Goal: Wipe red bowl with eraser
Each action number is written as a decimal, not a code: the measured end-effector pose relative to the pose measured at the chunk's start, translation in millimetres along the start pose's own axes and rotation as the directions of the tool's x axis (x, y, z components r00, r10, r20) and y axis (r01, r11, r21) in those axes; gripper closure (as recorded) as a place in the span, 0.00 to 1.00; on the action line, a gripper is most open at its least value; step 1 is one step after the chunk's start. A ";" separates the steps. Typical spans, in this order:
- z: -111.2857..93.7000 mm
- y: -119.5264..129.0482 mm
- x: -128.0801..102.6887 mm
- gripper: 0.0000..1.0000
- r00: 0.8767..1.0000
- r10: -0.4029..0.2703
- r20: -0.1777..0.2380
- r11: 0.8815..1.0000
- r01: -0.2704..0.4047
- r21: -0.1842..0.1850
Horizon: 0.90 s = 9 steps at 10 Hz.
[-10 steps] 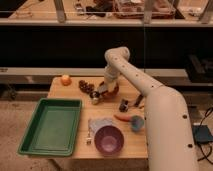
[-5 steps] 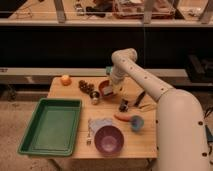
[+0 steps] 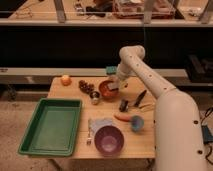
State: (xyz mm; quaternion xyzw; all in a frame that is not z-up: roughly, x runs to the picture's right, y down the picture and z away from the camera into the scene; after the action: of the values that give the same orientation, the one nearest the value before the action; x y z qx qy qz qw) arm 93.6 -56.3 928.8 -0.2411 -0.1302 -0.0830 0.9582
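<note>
Fingers clamp eraser just over red bowl.

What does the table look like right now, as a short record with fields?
end effector: shut on eraser, at the red bowl's right rim
red bowl: back middle of table
teal block: behind red bowl
purple bowl: front edge
green tray: left side

Wooden table — green tray, purple bowl, red bowl, blue cup, orange.
</note>
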 end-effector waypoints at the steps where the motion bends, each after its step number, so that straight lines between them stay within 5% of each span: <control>1: 2.3 -5.9 -5.9 1.00 1.000 -0.005 0.004 1.000 0.005 0.001; 9: 29.5 -20.9 -69.2 1.00 0.991 -0.134 0.020 0.990 0.134 -0.042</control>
State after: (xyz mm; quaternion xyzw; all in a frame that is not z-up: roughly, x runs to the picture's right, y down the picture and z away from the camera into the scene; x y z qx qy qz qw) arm 16.9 -53.5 943.1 -0.2532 -0.1522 -0.1480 0.9438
